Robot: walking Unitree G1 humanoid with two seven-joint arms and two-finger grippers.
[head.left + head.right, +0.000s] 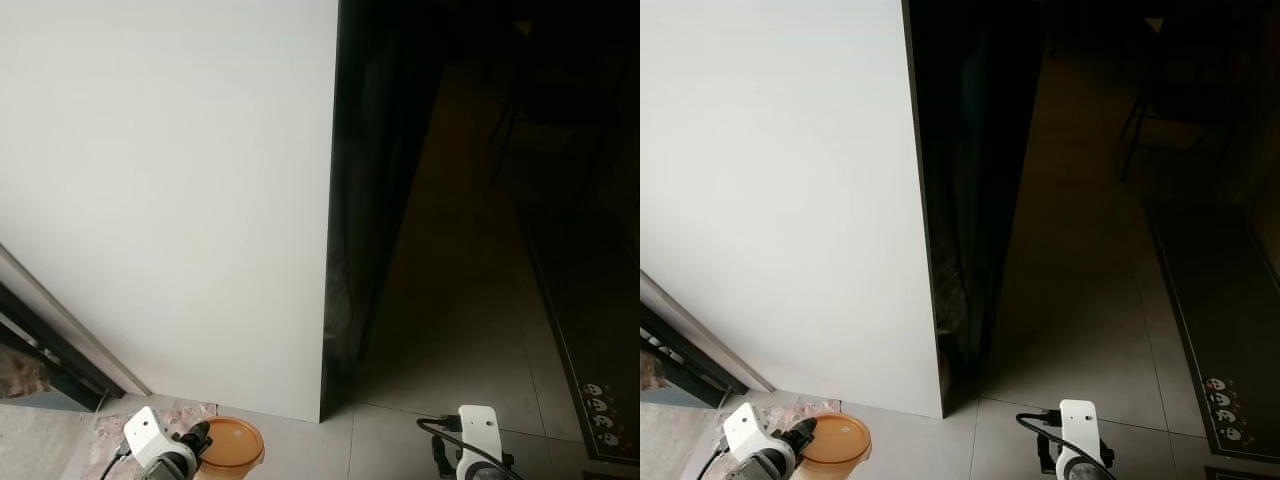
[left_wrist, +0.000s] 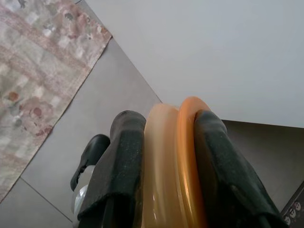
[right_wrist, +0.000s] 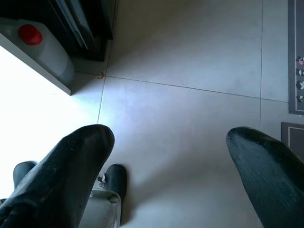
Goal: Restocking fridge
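One orange-lidded container [image 1: 232, 445] was carried toward the fridge [image 1: 180, 200].
Left gripper [image 2: 164, 156] fingers pinched it; right gripper [image 3: 171, 147] fingers were spread, likely needed for the door.

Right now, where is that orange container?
The orange container sits low on the robot's left, clamped in the left tool, just before a white panel.

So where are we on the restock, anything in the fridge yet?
Nothing visibly stocked yet. In hand: the left gripper is shut on an orange lidded container, held low beside a white panel. The right gripper hangs open over the floor tiles. Left: placing the container inside; the fridge interior can't be read from here.
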